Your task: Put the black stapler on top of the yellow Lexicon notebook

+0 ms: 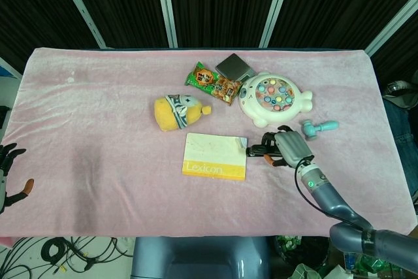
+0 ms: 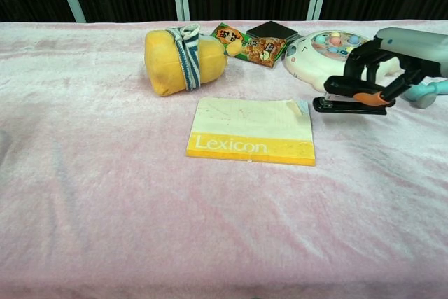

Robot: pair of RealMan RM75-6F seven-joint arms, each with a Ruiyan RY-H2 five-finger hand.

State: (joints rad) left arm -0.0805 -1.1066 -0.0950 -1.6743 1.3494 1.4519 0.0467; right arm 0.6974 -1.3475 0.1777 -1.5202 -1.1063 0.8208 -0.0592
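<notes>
Right hand (image 2: pixel 392 61) grips with fingers curled under; left hand (image 1: pixel 8 174) rests spread at the edge

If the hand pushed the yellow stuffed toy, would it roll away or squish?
The yellow stuffed toy looks plump and rounded, lying on its side, so a push might rock or roll it a little. It seems soft, so it would probably squish rather than break. The fuzzy pink cloth would likely stop it sliding far.

**Non-task items on pink cloth**

Yellow plush toy (image 1: pixel 178 112) w/ striped band lies left of centre. Green snack packet (image 1: pixel 213 83) far centre, touching a dark grey square box (image 1: pixel 235 66) behind it. White fish game toy (image 1: pixel 273 98) right; teal toy hammer (image 1: pixel 319 127) near its right side.
</notes>
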